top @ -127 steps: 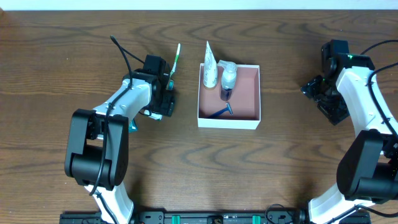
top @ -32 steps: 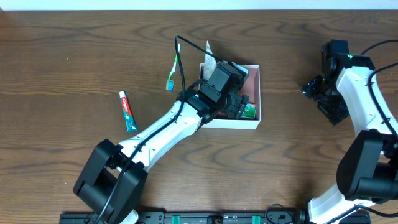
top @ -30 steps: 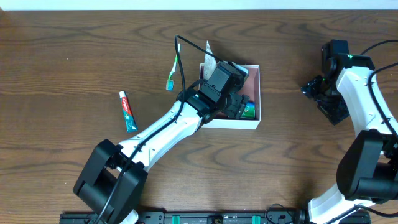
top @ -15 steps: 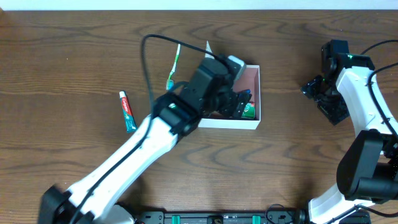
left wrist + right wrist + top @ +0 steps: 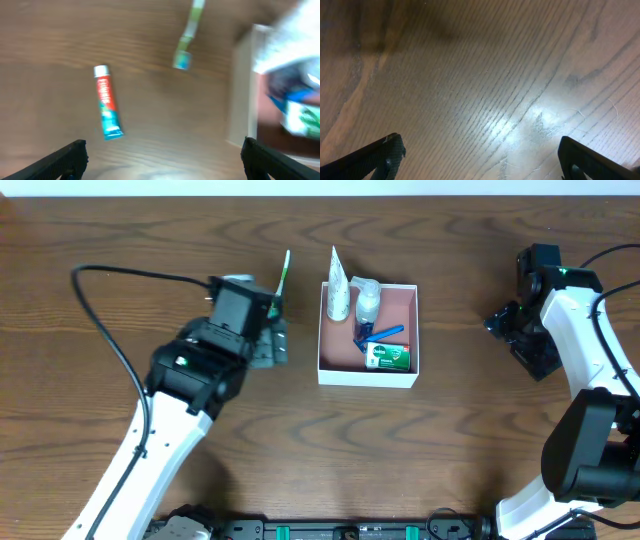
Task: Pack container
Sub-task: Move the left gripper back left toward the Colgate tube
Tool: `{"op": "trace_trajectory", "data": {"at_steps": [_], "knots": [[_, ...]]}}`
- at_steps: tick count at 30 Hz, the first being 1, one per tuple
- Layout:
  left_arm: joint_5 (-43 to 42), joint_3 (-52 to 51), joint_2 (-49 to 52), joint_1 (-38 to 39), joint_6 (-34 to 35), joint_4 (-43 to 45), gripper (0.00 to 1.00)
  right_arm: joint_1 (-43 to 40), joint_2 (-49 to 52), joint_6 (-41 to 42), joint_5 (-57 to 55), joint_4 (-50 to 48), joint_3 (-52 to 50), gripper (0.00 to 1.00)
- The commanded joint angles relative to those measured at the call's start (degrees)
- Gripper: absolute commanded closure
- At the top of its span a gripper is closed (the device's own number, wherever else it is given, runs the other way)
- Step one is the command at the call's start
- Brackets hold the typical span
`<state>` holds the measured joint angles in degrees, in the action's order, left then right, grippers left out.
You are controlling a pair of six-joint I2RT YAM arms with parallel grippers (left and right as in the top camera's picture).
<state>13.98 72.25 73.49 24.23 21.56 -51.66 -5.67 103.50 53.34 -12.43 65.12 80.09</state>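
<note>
Overhead and wrist views of a packing task in progress. The container (image 5: 367,376) is sitting right of centre on the table (image 5: 450,450), open side up. It is holding a white tube (image 5: 338,285) leaning in its far left corner, a pump bottle (image 5: 367,302) just beside that, a blue razor (image 5: 380,333) and a green-and-white packet (image 5: 390,358) near its right wall. The left gripper (image 5: 162,155) is hovering over the wood just left of the container with its fingers spread wide and nothing between them. The right gripper (image 5: 480,155) is waiting well off to the right, likewise wide open and empty over bare wood. Two items are lying outside the container: a toothbrush (image 5: 284,272) at the far left of it, and a red-and-teal toothpaste tube (image 5: 107,108) farther left, which the left arm is hiding from the overhead camera. Likely hazards: both items are lying flat, so descending fingers may be scraping the wood or pinching only an end, letting the item swing or drop. A low return pass could be clipping the near wall and shifting the container, or toppling the leaning tube.
</note>
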Motion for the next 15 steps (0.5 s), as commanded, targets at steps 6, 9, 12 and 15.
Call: {"op": "trace_trajectory", "data": {"at_steps": [6,9,12,15], "knots": [[4.31,-0.92,7.74,-9.79,4.61,-0.24,0.02,-0.33,0.44,-0.24,-0.63,0.02,0.39,0.01],[2.82,-0.92,12.44,-14.64,6.19,-0.35,0.02,-0.33,0.44,-0.24,-0.63,0.02,0.39,0.01],[-0.09,-0.92,17.55,-19.41,6.16,-0.35,0.02,-0.33,0.44,-0.24,-0.63,0.02,0.39,0.01],[-1.99,-0.92,22.53,-22.93,5.92,-0.13,0.02,-0.33,0.44,-0.24,-0.63,0.02,0.39,0.01]]}}
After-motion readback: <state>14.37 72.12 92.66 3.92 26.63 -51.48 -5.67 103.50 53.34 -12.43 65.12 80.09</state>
